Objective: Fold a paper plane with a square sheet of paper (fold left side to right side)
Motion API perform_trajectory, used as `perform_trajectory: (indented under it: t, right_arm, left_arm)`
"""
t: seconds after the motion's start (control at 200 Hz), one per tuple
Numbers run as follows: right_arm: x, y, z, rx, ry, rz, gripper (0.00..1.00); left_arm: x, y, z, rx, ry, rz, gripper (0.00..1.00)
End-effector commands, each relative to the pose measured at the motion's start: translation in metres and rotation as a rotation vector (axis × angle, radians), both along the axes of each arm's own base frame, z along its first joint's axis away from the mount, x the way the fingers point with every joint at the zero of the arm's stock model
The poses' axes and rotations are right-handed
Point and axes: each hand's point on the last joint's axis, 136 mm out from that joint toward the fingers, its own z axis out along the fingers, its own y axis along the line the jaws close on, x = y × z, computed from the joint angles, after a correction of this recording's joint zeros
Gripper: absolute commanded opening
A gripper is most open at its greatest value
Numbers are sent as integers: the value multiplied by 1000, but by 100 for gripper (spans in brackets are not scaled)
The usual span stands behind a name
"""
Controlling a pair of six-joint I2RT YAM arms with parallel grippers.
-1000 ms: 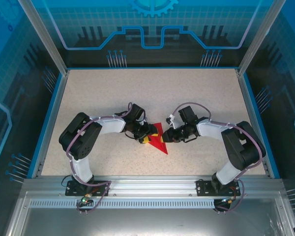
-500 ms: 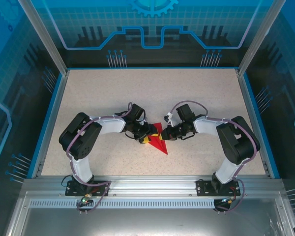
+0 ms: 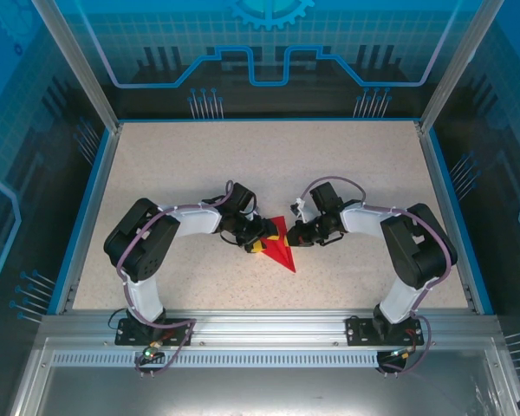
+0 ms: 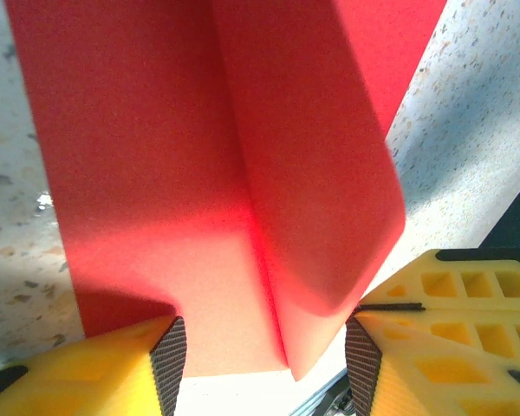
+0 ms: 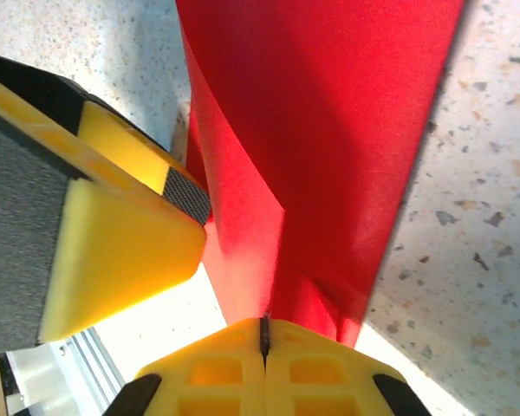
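Between the left gripper [image 3: 258, 244] and the right gripper [image 3: 290, 237], top view: one red sheet of paper [image 3: 284, 256] lies on the desk [image 3: 243, 165].

Left wrist view: the gripper [image 4: 264, 373] stands half open astride a raised flap, not clamped on it.

Right wrist view: the gripper [image 5: 264, 334] is fully closed, pinching the sheet's edge.

Risk: a pull across two grippers may tear the sheet or skew the crease.
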Motion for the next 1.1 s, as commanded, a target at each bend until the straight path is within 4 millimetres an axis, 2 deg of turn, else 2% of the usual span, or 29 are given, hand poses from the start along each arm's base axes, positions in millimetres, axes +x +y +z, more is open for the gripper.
perform_trajectory:
  t: [0.0,0.265,0.4,0.53,0.65,0.795,1.095]
  right_arm:
    - [7,-9,-7,-46,15,-26,0]
    - [7,-9,-8,-47,19,-29,0]
    - [8,-3,6,25,-20,-23,0]
    - [8,2,26,93,-69,-17,14]
    - [6,4,35,121,-82,-5,22]
    - [1,7,31,132,-59,12,25]
    - [-3,14,17,103,-21,36,24]
  left_arm:
    - [-10,7,-25,74,19,-18,55]
    - [-11,7,-26,71,22,-20,55]
    - [-10,6,-27,73,24,-18,55]
    - [-11,6,-27,74,26,-18,55]
    - [-11,7,-29,76,28,-17,55]
    - [-10,6,-29,75,27,-18,55]
    - [-11,7,-28,75,26,-18,55]
